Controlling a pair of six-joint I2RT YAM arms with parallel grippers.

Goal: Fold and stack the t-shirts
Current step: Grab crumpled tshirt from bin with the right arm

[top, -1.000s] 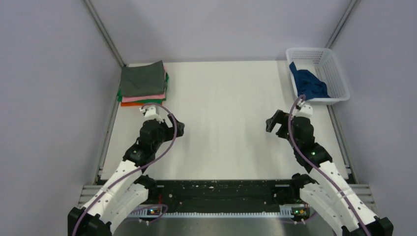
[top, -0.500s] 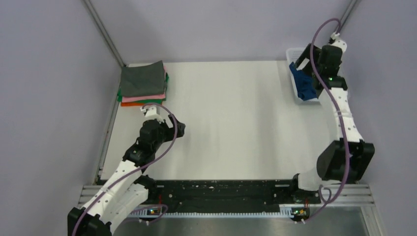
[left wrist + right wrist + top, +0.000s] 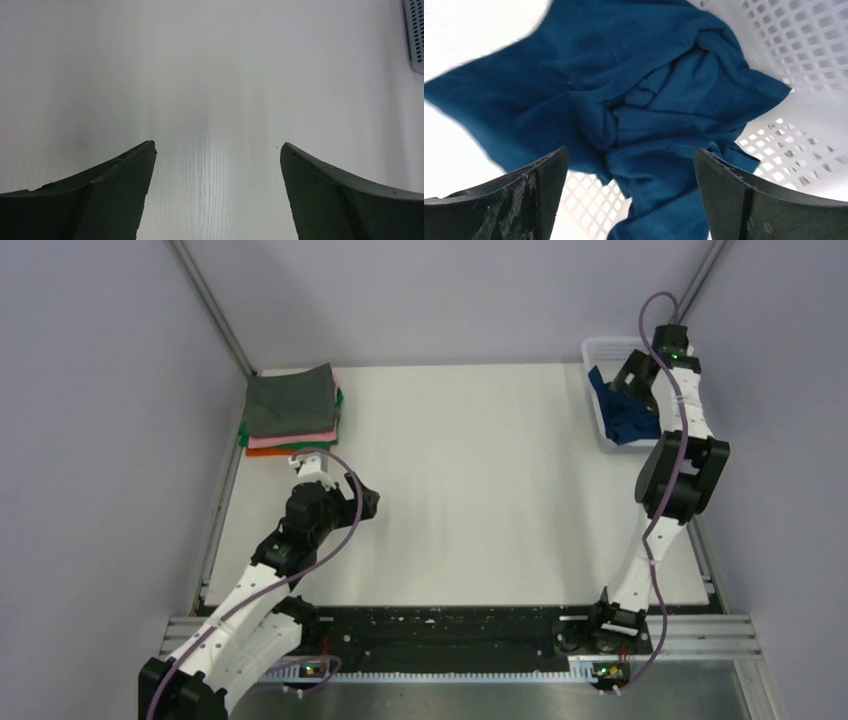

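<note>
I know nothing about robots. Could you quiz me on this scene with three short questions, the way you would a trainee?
1. True or false: the right gripper is shut on the navy shirt.
2. Which colour tops the stack? A pink, B grey, C orange.
3. Fill in: the navy shirt sits crumpled in a white mesh ____.

Key: 1 false, its jaws stand open above the shirt. 2 B. 3 basket.

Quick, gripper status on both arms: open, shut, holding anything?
Left gripper: open, holding nothing, over the table.
Right gripper: open, above the navy t-shirt in the white mesh basket, not gripping it.
</note>
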